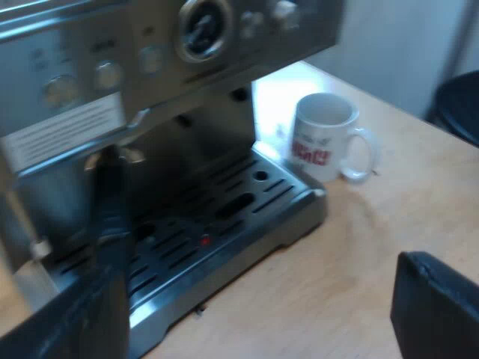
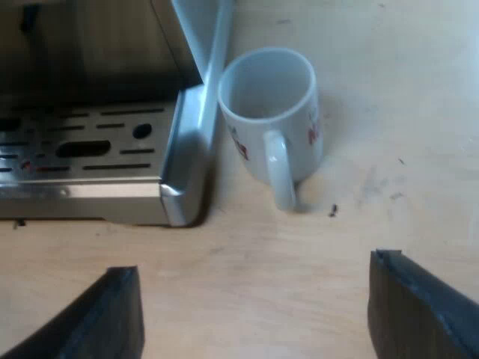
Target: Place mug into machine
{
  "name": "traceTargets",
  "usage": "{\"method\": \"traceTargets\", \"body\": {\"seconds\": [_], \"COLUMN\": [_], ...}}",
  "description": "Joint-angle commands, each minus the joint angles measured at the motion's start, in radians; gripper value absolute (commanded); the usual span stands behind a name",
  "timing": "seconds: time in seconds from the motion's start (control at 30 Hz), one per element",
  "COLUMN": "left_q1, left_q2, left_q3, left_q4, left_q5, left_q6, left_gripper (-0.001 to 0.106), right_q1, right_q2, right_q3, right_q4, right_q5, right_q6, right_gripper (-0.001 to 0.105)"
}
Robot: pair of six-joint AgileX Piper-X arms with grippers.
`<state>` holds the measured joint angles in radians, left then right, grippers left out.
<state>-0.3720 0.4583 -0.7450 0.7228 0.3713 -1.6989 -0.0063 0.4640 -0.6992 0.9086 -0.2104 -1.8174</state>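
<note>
White mug [image 2: 268,120] is noted upright on the tabletop [image 2: 397,149], just beside the drip tray [image 2: 90,161] corner of the espresso machine [image 1: 150,67], handle toward the right tool [image 2: 254,269], spread wide and empty; left tool [image 1: 254,299] likewise wide. Mug is best gripped across the body, kept level, and lifted clear of the tray lip.
</note>
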Motion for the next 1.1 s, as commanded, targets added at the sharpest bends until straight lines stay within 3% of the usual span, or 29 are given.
{"method": "traceTargets", "body": {"seconds": [0.03, 0.13, 0.27, 0.47, 0.9, 1.1], "left_q1": [-0.056, -0.106, -0.15, -0.163, -0.163, -0.163], "left_q2": [0.037, 0.078, 0.12, 0.161, 0.169, 0.169], "left_q3": [-0.008, -0.008, -0.008, -0.008, -0.008, -0.008], "left_q4": [-0.051, -0.073, -0.102, -0.132, -0.178, -0.213], "left_q5": [0.007, 0.007, -0.003, -0.004, -0.022, -0.024], "left_q6": [-0.007, -0.009, -0.021, -0.031, -0.031, -0.031], "left_gripper": [0.073, 0.073, 0.073, 0.073, 0.073, 0.073], "right_q1": [0.0, 0.0, 0.0, 0.0, 0.008, 0.155], "right_q2": [0.018, 0.037, 0.048, 0.047, 0.108, 0.2], "right_q3": [-0.005, 0.011, 0.046, 0.114, 0.261, 0.279], "right_q4": [-0.049, -0.085, -0.137, -0.184, -0.36, -0.443], "right_q5": [-0.014, -0.012, -0.007, 0.027, 0.058, 0.176], "right_q6": [-0.011, -0.011, -0.011, -0.011, -0.003, 0.028], "right_gripper": [0.052, 0.045, 0.045, 0.065, 0.065, 0.065]}}
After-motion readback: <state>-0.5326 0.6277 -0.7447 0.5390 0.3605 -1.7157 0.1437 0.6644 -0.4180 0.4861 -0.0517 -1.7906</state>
